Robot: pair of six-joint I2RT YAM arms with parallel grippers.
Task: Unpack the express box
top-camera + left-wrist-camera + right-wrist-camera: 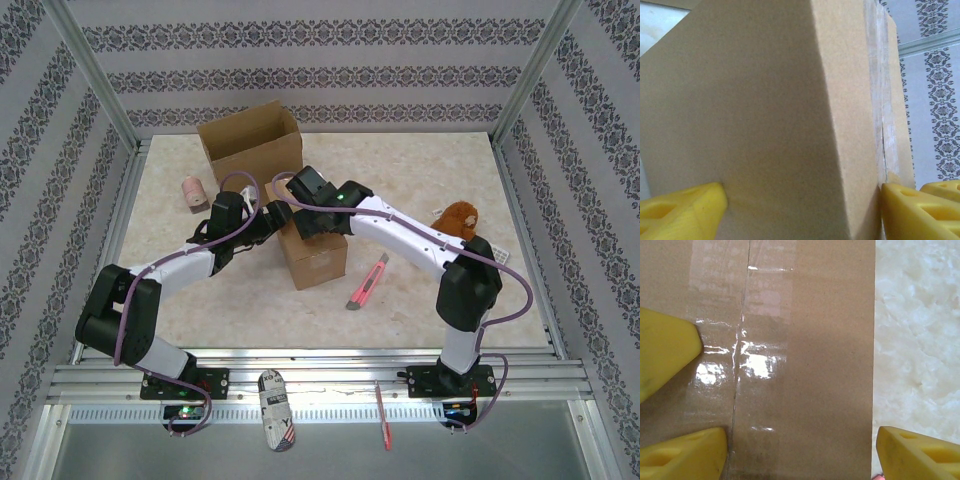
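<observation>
Box (318, 262) mid-desk (420, 180), sealed: tape (760, 365) over top seam uncut, nothing out yet. Left pincer (802, 192) clamps box across its sides. Right pincer (802, 435) spread wide over the top, one finger above tape, other past the edge. Cutter (367, 283) lies beside box, all unpacking left

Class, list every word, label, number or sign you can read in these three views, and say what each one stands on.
No text reads clearly in any view.
Black-and-white printed object: its marks are too small to read.
Sealed box, its clear tape, open box, pink cutter: no print visible.
</observation>
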